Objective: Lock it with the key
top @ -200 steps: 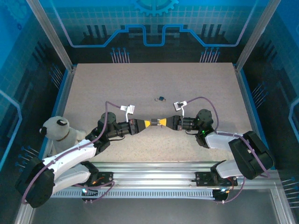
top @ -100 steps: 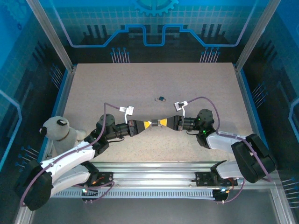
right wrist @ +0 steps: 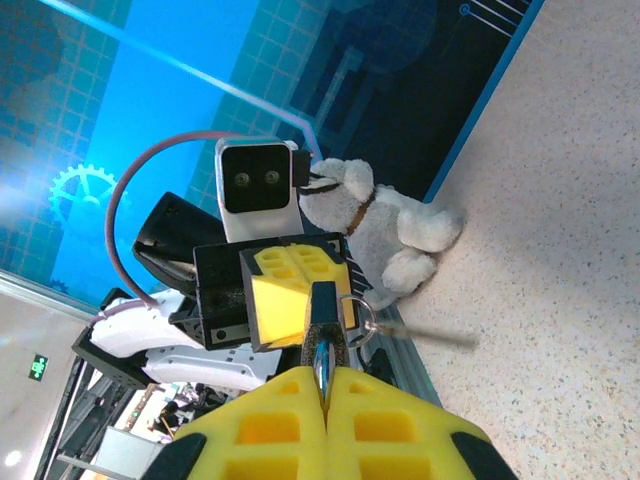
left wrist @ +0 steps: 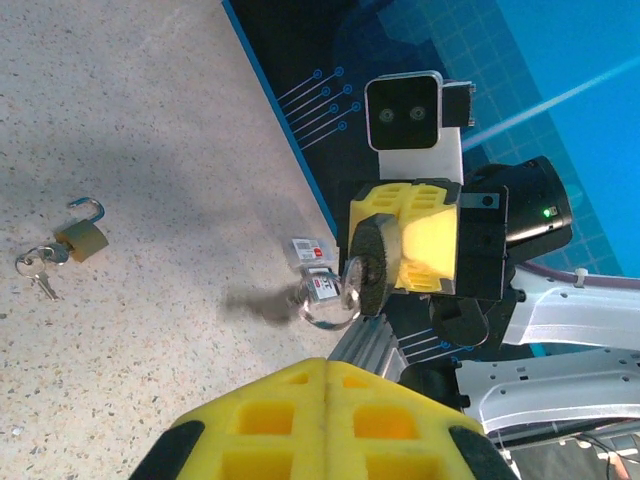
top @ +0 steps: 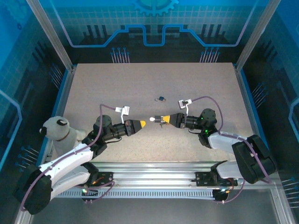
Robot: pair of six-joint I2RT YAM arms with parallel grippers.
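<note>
Small labels lying on the counter by its edge carry red-and-white print, too small to read. The counter [top: 117, 84] is speckled beige and the walls are blue panels. The right pincer [top: 162, 120] is clamped on the lock above the counter, facing the closed left pincer [top: 143, 123]. A brass padlock [left wrist: 82, 238], shackle open, lies on the counter well apart.

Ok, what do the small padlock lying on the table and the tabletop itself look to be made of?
Padlock: the body looks like brass, with a dull golden colour. The shackle is thin, silvery and shiny, so probably steel.
Tabletop: a hard, matte, beige surface with fine dark speckles. It could be stone-effect laminate or a composite; the look leaves that open.
</note>
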